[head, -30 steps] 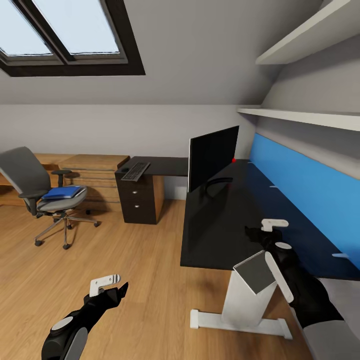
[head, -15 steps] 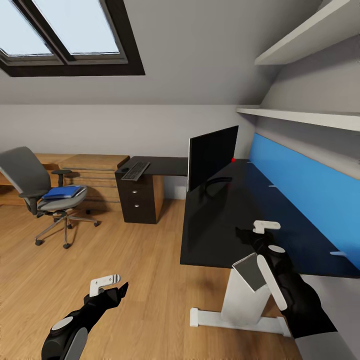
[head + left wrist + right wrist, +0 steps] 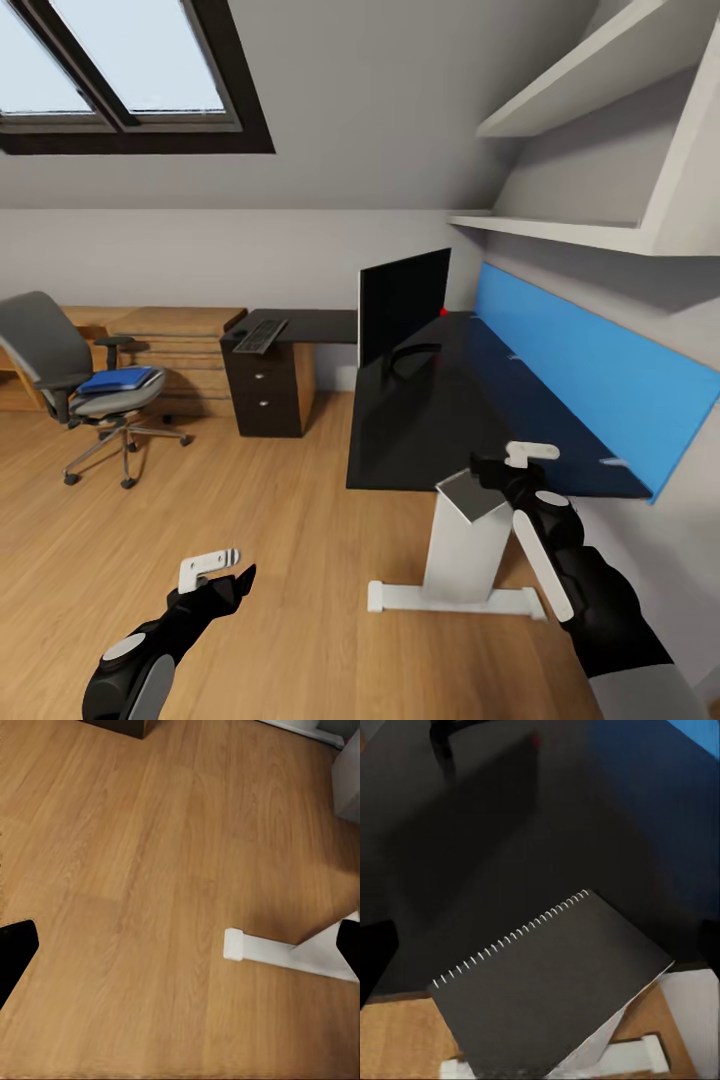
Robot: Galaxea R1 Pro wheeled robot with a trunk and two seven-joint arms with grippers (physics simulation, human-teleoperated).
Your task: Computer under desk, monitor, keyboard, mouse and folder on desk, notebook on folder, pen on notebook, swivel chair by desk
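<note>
Notebook (image 3: 470, 494) first: the grey sheet lies below your open right gripper (image 3: 497, 468), on the near end of the desk (image 3: 430, 430); in the right wrist view its spiral edge (image 3: 510, 940) is plain, and the dark shapes at the sides are the gripper's fingers, wide open and not holding it. Your left gripper (image 3: 240, 572) hangs low over the wood floor (image 3: 250, 520), well apart from everything; its fingers (image 3: 15, 949) stand wide at opposite borders of the left wrist view, with nothing between them, and a white desk foot (image 3: 289, 952) lies below.

Further off, you see the monitor (image 3: 403, 298) upright on the desk, its neck mostly lost against the dark top. The keyboard (image 3: 260, 335) lies on the far wing above the drawer unit (image 3: 268, 395). The swivel chair (image 3: 85, 385) stands to the left, apart from the desk, with the blue folder (image 3: 118, 380) on its seat; its back is cut by the picture's edge.
</note>
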